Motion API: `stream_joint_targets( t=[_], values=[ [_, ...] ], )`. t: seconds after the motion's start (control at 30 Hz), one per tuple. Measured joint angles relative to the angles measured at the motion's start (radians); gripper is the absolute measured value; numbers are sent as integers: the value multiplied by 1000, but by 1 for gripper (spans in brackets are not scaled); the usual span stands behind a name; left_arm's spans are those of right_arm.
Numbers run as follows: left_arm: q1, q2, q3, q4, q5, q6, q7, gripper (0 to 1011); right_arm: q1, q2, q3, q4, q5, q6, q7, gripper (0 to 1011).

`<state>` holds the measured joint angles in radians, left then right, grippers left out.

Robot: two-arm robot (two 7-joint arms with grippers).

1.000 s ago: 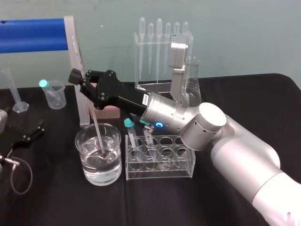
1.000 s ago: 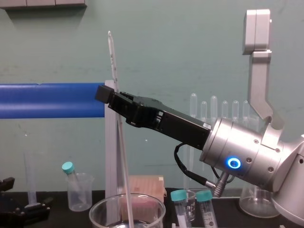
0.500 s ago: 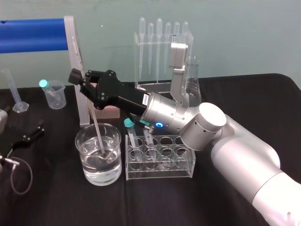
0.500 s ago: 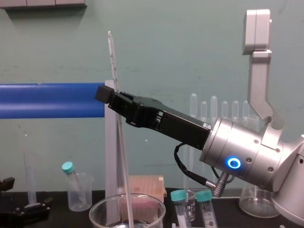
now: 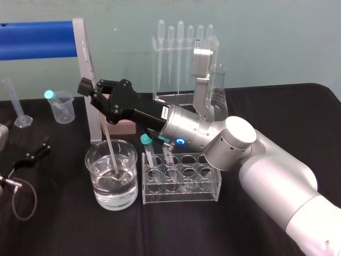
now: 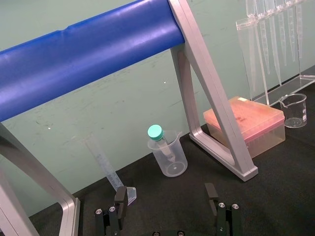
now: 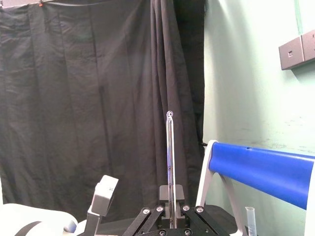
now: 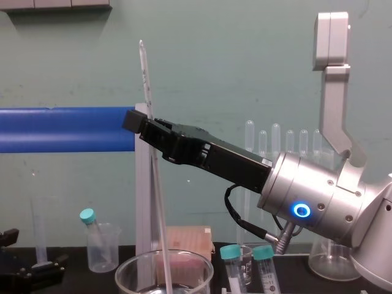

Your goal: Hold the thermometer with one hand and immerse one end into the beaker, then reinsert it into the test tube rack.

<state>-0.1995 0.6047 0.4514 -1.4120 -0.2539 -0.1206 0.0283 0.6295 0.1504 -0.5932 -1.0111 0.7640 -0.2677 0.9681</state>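
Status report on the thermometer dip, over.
Right gripper shut on thermometer, red tip down inside beaker. Left gripper open, parked at left. Nothing in the way.

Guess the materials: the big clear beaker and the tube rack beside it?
Large clear round beaker: looks like glass, glossy, with a thick rim and sharp highlights. Clear box-shaped test tube rack: probably acrylic, flat transparent sheets with bright edges; could be another plastic.

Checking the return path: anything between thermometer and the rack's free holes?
Yes. Right gripper holds the thermometer tip inside the beaker wall; teal-capped tubes fill the test tube rack's nearest holes. Left gripper parked left.
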Motion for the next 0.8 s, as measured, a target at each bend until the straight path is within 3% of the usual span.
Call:
stream_joint_targets(
  t=[0.8],
  values=[
    [0, 0, 0, 0, 0, 0, 0, 1008, 0, 0, 0, 0, 0, 0, 0, 55]
  ],
)
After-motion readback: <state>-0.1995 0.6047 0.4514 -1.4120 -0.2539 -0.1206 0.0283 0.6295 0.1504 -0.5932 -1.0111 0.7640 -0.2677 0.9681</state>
